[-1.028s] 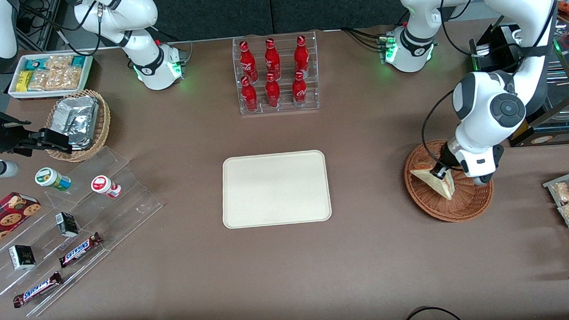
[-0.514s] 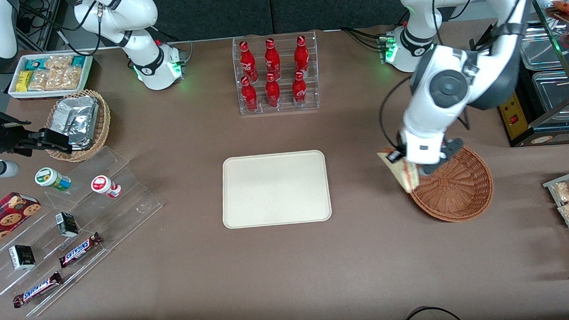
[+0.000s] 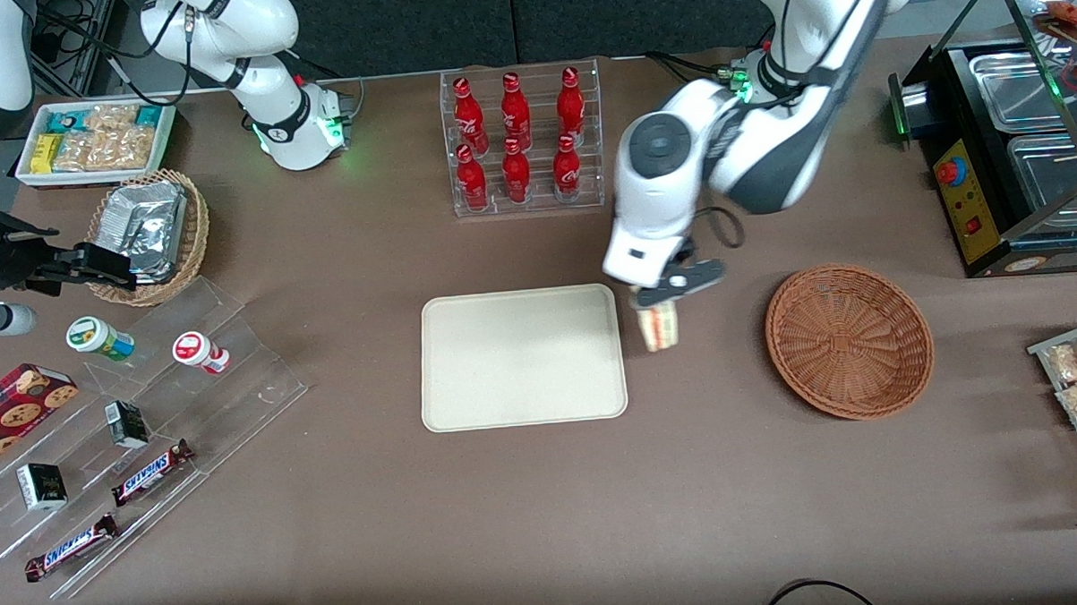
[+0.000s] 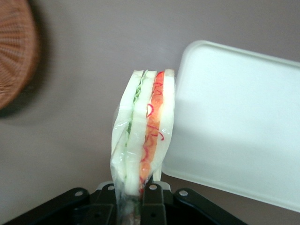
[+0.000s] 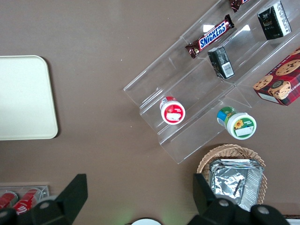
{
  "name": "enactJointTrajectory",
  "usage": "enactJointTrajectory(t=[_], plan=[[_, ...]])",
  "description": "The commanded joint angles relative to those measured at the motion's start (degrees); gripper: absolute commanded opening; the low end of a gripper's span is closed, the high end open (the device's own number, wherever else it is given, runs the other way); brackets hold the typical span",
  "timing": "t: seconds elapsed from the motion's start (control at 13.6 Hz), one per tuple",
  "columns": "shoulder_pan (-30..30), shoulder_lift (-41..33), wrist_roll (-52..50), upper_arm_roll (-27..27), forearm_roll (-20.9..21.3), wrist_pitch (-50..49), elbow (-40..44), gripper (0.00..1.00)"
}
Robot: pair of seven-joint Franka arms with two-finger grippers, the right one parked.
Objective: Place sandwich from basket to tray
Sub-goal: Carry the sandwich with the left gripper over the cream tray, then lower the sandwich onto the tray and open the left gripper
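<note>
The sandwich (image 3: pixel 660 326) (image 4: pixel 144 140), a plastic-wrapped wedge of pale bread with orange and green filling, hangs in the air between the basket and the tray. My left gripper (image 3: pixel 657 304) (image 4: pixel 136 197) is shut on its wrapped end and holds it above the table just beside the tray's edge. The cream tray (image 3: pixel 522 357) (image 4: pixel 234 122) lies flat with nothing on it. The reddish-brown wicker basket (image 3: pixel 849 341) (image 4: pixel 14 51) stands toward the working arm's end of the table and has nothing in it.
A clear rack of red bottles (image 3: pixel 522 140) stands farther from the front camera than the tray. A tan basket of foil packets (image 3: pixel 151 234), a white snack bin (image 3: pixel 94 139) and a clear stepped display with snacks (image 3: pixel 140 424) lie toward the parked arm's end.
My gripper lifted the sandwich out of the basket and carried it across the table to the tray's edge. The basket is now bare.
</note>
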Motion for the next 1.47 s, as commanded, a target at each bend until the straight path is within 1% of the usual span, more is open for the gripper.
enactJointTrajectory(t=[0.0,0.07,0.15,0.29,0.44,0.66,0.81,1.17,1.25,1.39], plan=[[-4.2,9.9,-2.5,0.7,5.0,-0.9,8.6,0.0],[-4.8,13.7,-2.9,0.7,6.9,0.1,11.7,0.0],[-5.5,16.4,-4.3,0.7,7.8,0.4,14.2,0.0],[-8.3,18.3,-6.7,0.8,10.6,0.6,14.9,0.0],[-8.9,18.8,-7.2,0.8,11.0,2.0,15.0,0.0],[-11.5,21.0,-9.0,1.2,11.8,7.0,15.2,0.0],[-11.6,23.1,-9.7,1.2,14.8,7.9,15.9,0.0],[-12.1,25.7,-10.4,1.2,16.0,9.4,17.7,0.0],[-12.1,26.0,-10.4,1.2,16.0,9.5,18.0,0.1],[-11.9,25.7,-9.9,1.2,15.8,9.1,18.4,1.0]])
